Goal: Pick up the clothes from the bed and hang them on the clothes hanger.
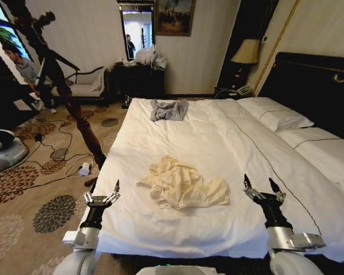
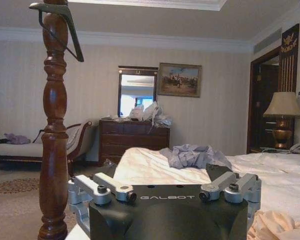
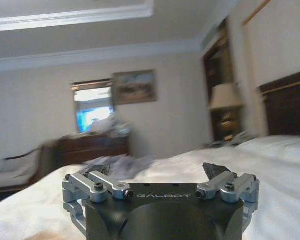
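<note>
The clothes, a wrinkled cream shirt (image 1: 183, 184), lie crumpled on the white bed (image 1: 218, 137) near its foot, between my two arms; an edge of the shirt (image 2: 276, 225) shows in the left wrist view. My left gripper (image 1: 103, 192) hovers open over the bed's left edge, left of the shirt and apart from it. My right gripper (image 1: 259, 183) is open to the shirt's right, holding nothing. The clothes hanger (image 2: 73, 32) hangs at the top of a dark turned-wood coat stand (image 2: 54, 125).
A smaller grey garment (image 1: 168, 109) lies at the bed's far end. The coat stand (image 1: 77, 109) rises from the carpet beside the bed's left side, with cables (image 1: 63, 154) around its foot. Pillows (image 1: 275, 114) and the dark headboard (image 1: 321, 86) are on the right.
</note>
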### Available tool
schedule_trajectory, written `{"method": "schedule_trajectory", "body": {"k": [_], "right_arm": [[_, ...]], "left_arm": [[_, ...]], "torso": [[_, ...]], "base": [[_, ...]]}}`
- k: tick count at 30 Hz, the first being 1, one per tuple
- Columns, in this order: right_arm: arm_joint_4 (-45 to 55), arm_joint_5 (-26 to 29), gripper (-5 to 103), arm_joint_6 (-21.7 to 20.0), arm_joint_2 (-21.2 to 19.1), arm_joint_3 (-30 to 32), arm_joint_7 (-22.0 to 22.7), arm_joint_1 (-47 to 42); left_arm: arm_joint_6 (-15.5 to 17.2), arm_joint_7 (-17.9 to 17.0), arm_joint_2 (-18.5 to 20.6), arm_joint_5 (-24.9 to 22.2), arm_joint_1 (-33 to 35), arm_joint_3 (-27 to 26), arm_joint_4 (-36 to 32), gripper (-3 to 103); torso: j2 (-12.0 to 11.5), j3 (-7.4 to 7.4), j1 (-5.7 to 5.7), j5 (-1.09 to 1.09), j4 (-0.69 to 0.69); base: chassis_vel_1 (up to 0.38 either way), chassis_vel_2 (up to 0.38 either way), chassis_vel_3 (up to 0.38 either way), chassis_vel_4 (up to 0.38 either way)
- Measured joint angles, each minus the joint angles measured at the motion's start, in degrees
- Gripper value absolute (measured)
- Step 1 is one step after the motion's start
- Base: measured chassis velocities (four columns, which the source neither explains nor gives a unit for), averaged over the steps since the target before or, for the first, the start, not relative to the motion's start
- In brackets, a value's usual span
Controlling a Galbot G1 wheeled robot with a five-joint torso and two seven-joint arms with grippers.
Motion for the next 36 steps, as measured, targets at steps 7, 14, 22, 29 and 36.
{"method": "schedule_trajectory", "body": {"k": [7,14,22,29,36], "right_arm": [[-4.94,1.77,100,0.31,-1.93,-1.82,-8.55,2.97],[-5.67,0.49,100,2.06,-1.92,-1.99,-8.89,3.24],[-5.88,0.17,100,3.01,-1.92,-1.65,-8.54,3.22],[-4.0,2.39,100,5.47,-1.48,-0.09,0.22,7.69],[-5.65,1.51,100,6.08,-1.01,0.12,2.71,7.76]], "left_arm": [[-0.22,-0.23,-0.19,0.43,0.47,-0.34,-0.64,100],[-0.2,-0.4,-0.14,0.52,1.43,-0.47,-3.08,100],[0.06,-0.5,0.0,0.48,2.49,-0.62,-5.24,100],[4.56,-1.58,0.3,-10.98,3.02,-0.31,-11.33,100],[3.83,-1.95,0.03,-10.08,2.81,2.29,-5.43,100]], "torso": [[0.0,0.0,0.0,0.0,0.03],[0.0,0.0,0.0,0.0,0.0],[0.0,0.0,0.0,-0.01,0.0],[0.0,0.0,0.01,0.0,0.02],[0.0,0.0,0.0,-0.01,0.0]], "base": [[0.0,0.0,0.0,0.0],[0.0,0.0,0.0,0.0],[0.0,0.0,0.0,0.0],[0.0,0.0,0.0,0.0],[0.0,0.0,0.0,0.0]]}}
